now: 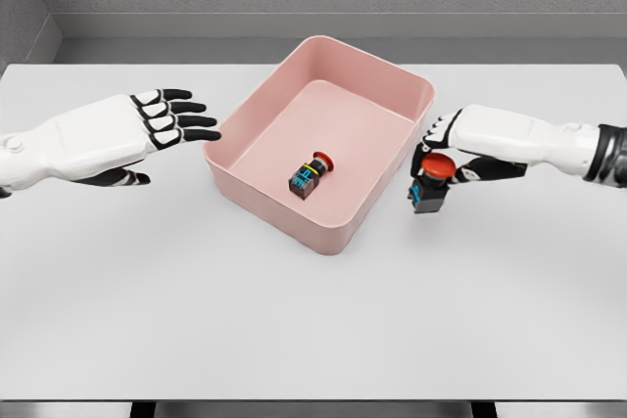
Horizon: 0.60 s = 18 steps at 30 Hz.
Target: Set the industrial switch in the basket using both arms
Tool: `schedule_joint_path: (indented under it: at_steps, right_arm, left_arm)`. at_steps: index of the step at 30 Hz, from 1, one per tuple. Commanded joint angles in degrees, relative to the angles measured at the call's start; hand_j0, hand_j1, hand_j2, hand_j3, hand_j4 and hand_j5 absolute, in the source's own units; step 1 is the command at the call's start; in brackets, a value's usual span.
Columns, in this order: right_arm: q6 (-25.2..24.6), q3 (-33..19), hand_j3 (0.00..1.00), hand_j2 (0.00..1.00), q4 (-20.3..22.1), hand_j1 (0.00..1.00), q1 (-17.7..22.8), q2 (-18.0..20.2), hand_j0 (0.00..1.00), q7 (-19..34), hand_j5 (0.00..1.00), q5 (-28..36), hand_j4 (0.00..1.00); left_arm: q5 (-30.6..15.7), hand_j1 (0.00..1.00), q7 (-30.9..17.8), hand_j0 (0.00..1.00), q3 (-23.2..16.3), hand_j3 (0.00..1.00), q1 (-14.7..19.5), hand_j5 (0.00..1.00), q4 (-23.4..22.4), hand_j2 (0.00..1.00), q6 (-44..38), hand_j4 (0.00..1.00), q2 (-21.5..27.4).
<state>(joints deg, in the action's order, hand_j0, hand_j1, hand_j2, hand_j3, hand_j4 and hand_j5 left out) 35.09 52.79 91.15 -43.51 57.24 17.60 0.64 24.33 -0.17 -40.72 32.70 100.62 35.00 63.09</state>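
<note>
- Currently, a pink basket [384,80] sits on the white table [313,320], slightly right of centre and rotated so one corner points toward the robot.
- One industrial switch [311,175] lies on the basket floor, nearer the front wall; dark body, red button cap at its upper right end, tilted on its side.
- Second industrial switch [429,186] is outside the basket, just beside its right wall. Red cap on top, dark body with a blue patch below.
- Right hand [446,149] enters from the right edge, forearm roughly level. Its fingers are curled down around the red cap of the second switch, clamped on it. Whether the switch base touches the table cannot be told; a small shadow shows under it.
- Left hand [147,129] enters from the left edge, palm down, above the table left of the basket. Fingers are straight and slightly apart, black tips pointing at the basket's left wall, near it but not touching. Thumb hangs below the palm. It holds nothing.
- Table edge and dark supports show at the bottom of the view.
</note>
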Motion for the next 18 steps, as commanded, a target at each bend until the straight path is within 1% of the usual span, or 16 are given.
schedule_joint_path:
  at_steps: [1,3,9,13,14,18]
  right_arm:
    - [-0.09,-0.05,0.47,0.47,0.0,0.47,-0.18,-0.55,0.47,-0.02,0.47,0.51,0.47]
    - [-0.09,-0.05,0.47,0.47,0.0,0.47,-0.79,-1.52,0.47,-0.02,0.47,0.51,0.47]
    - [-0.09,-0.05,0.48,0.48,0.0,0.48,-1.76,-1.7,0.48,0.15,0.48,1.21,0.48]
    - [-0.09,-0.23,0.48,0.48,0.0,0.48,-2.81,-2.75,0.48,0.24,0.48,1.56,0.48]
    - [-0.09,-0.23,0.47,0.47,0.0,0.47,-3.52,-3.63,0.47,0.24,0.47,1.56,0.47]
    - [-0.09,-0.23,0.47,0.47,0.0,0.47,-3.95,-4.16,0.47,0.33,0.47,1.56,0.47]
  left_arm:
    - [-0.34,1.0,-0.01,1.0,0.03,1.0,0.0,1.0,0.02,1.0,0.0,1.0,-0.33]
    - [-0.34,1.0,-0.01,1.0,-0.06,1.0,0.0,1.0,0.02,1.0,0.0,1.0,-0.42]
    - [-0.43,1.0,-0.01,1.0,-0.06,1.0,0.0,1.0,0.1,1.0,0.0,1.0,-0.86]
    - [-0.43,1.0,-0.01,1.0,-0.06,1.0,0.0,1.0,0.1,1.0,0.0,1.0,-0.86]
    - [-0.34,1.0,-0.01,1.0,-0.06,1.0,0.0,1.0,0.1,1.0,0.0,1.0,-0.86]
    - [-0.34,1.0,-0.01,1.0,-0.14,1.0,0.0,1.0,0.1,1.0,0.0,1.0,-0.86]
